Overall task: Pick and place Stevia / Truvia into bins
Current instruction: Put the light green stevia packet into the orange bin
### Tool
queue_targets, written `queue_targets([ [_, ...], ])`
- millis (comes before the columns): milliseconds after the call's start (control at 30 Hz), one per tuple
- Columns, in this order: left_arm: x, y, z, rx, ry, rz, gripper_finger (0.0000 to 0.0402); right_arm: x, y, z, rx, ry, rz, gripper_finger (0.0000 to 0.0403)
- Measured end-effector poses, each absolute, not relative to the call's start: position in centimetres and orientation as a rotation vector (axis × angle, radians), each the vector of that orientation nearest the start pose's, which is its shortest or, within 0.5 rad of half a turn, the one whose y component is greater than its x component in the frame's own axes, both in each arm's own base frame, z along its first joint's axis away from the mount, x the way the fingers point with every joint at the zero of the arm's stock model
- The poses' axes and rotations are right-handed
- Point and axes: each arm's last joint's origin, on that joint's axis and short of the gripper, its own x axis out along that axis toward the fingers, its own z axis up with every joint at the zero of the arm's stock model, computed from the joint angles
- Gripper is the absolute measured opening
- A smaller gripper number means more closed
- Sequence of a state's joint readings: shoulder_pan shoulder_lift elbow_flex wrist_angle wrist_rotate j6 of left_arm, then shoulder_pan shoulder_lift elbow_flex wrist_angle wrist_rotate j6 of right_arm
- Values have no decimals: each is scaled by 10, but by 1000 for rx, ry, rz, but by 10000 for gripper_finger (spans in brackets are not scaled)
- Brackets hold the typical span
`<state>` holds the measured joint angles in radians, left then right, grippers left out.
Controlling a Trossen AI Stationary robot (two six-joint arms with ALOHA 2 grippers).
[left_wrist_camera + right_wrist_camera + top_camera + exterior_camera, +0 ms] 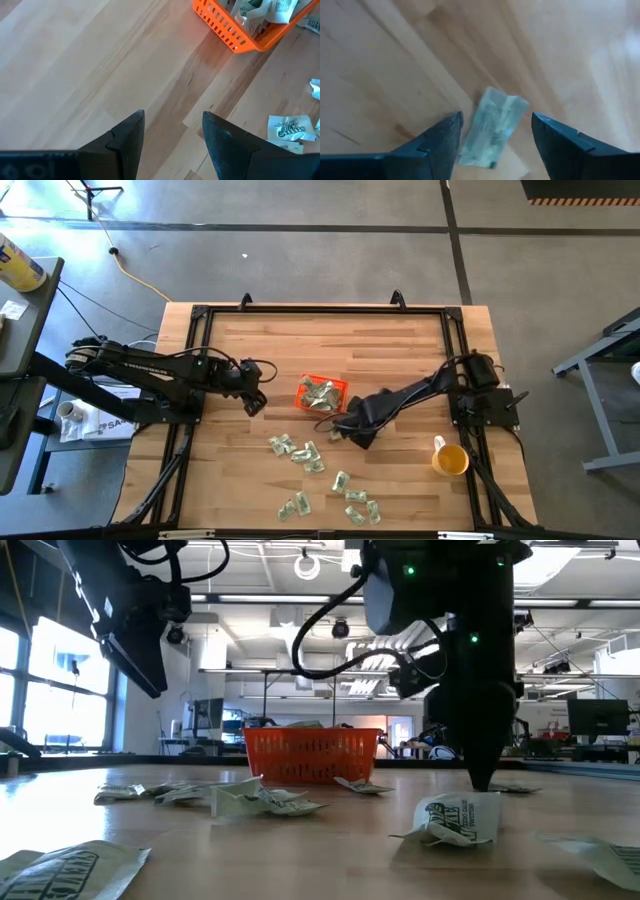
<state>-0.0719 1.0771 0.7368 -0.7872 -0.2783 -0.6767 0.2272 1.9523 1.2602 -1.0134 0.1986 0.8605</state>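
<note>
The orange bin (321, 393) stands mid-table with several Stevia / Truvia sachets (322, 394) heaped inside; it also shows in the low view (312, 753). More sachets (305, 452) lie flat on the wood toward the near edge. My right gripper (495, 145) points down, just near and right of the bin, low over the table (482, 780). It is open, with one pale green sachet (492, 127) lying on the wood between its fingers, untouched. My left gripper (172, 135) hangs open over bare wood left of the bin (256, 405).
A yellow cup (450, 459) stands near the table's right edge. A dark frame (320, 310) runs round the tabletop. Loose sachets (360, 505) reach close to the near edge. Bare wood lies between the bin and the far edge.
</note>
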Motion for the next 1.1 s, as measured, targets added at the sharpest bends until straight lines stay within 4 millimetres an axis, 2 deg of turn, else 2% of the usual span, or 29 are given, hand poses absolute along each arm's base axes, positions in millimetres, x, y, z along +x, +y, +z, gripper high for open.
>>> queue_targets([
  [167, 187, -6, 224, -369, 1012, 506, 232, 329, 65, 136, 488, 1506, -731, 222],
  [367, 187, -6, 224, -335, 1028, 471, 232, 315, 55, 107, 807, 1487, -742, 189],
  [467, 187, -7, 224, -346, 1041, 452, 232, 312, 55, 104, 847, 1477, -772, 153],
  [633, 186, -7, 224, -342, 1048, 438, 232, 323, 53, 115, 804, 1458, -758, 66],
  [733, 187, -7, 224, -326, 1050, 429, 232, 334, 49, 133, 778, 1373, -763, 12],
  [800, 187, -7, 224, -323, 1052, 427, 232, 343, 45, 148, 732, 1239, -806, 15],
  [1000, 187, -7, 224, -333, 1042, 429, 232, 362, 25, 235, 629, 847, -859, 4],
  [1100, 188, -9, 225, -380, 1040, 402, 232, 373, 6, 261, 585, 797, -813, 8],
])
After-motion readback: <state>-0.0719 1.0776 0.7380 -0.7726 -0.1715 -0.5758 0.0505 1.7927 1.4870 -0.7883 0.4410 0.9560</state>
